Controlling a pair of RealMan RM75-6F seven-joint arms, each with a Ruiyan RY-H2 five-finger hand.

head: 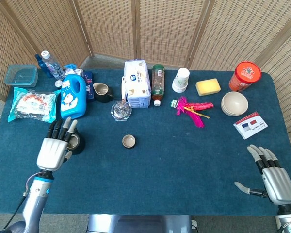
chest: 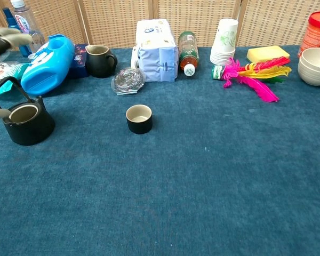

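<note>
Black kettle (chest: 24, 124) is sitting upright on the blue cloth at the near left, lid off, pale inside showing. Its loop handle (chest: 2, 89) is standing up, leaning toward the far left. It is lying just near of the blue jug and well left of the small black cup. In the head view the kettle (head: 76, 143) is showing only partly, its left side hidden behind the fingers.

head: high, looking down | chest: low, nearer | shared: teapot (head: 76, 141), probably
</note>
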